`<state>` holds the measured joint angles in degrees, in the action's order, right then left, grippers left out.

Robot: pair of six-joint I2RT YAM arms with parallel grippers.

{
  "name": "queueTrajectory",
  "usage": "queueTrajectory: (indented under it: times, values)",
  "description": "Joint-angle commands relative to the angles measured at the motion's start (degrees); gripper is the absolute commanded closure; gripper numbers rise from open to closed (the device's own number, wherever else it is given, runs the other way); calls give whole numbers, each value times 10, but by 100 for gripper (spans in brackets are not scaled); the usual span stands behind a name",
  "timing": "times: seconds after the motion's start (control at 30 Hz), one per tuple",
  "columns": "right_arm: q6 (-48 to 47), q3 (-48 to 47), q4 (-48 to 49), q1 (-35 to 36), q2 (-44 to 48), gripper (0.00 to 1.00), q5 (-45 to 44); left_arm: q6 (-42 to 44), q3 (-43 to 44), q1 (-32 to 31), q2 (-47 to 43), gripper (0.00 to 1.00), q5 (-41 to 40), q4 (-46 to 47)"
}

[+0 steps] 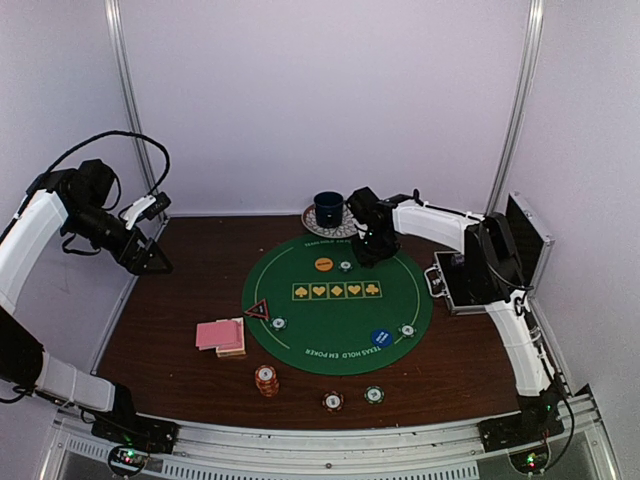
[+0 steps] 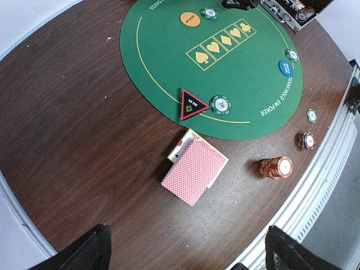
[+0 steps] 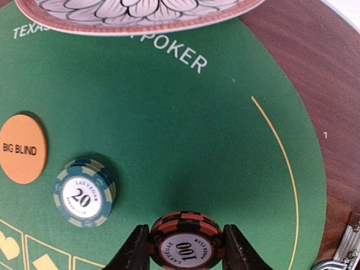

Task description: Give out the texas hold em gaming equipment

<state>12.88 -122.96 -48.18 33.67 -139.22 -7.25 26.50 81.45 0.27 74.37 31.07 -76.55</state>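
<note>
My right pincer [image 1: 370, 248] was pinching the red-and-black 100 chip [image 3: 183, 247] across its rim, printed face turned up toward my wrist camera. It hung low over the far part of the green mat [image 3: 185, 112], near the patterned saucer [image 3: 135, 14]. Whether the chip's underside touched the felt I could not tell. What mattered lay to the left in my wrist view: the green 20 chip [image 3: 84, 191] sat flat just beside the pinch, apart from it, with the orange BIG BLIND disc [image 3: 21, 149] just beyond. A round chip has no long axis, so I judged only that any set-down should keep to the right of the 20. My left pincer [image 1: 152, 262], spread and holding nothing, hung well away over the left edge of the table [image 1: 170, 340], so this corner was mine
</note>
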Motion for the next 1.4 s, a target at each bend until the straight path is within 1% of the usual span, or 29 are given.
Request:
queueTrajectory:
  times: [0.0,0.2,0.3,0.37,0.5,0.6,0.67,0.77,0.97,1.03,1.13,1.27,1.37]
  values:
    - [10,-30,4,-3,-29,80,13,7,11,-1,3,2,14,7]
    - [17,-60,1,-9,-59,78,28,7,11,-1,-1,3,11,7]
    - [22,-70,-2,-11,-70,75,35,7,11,-1,-4,2,7,6]
    - [24,-71,-3,-12,-72,69,39,7,11,-1,-4,3,6,6]
    - [25,-71,-9,-12,-72,44,35,7,10,0,-4,2,7,6]
    - [25,-71,-9,-13,-65,37,33,7,10,-1,-2,2,9,7]
    - [23,-72,-9,-13,-59,35,33,7,10,-1,-1,2,10,6]
    - [22,-73,-7,-12,-41,35,33,7,11,-1,-1,3,9,7]
    - [16,-50,4,-10,25,42,33,7,12,-1,-2,2,5,6]
    - [13,-21,13,-5,60,44,35,6,14,-1,-3,2,3,6]
    - [6,62,37,14,133,45,36,5,16,-1,-3,2,2,6]
    - [0,194,67,75,230,41,32,0,17,-1,-5,2,5,6]
    - [1,287,77,148,289,35,24,0,15,-1,-8,2,6,7]
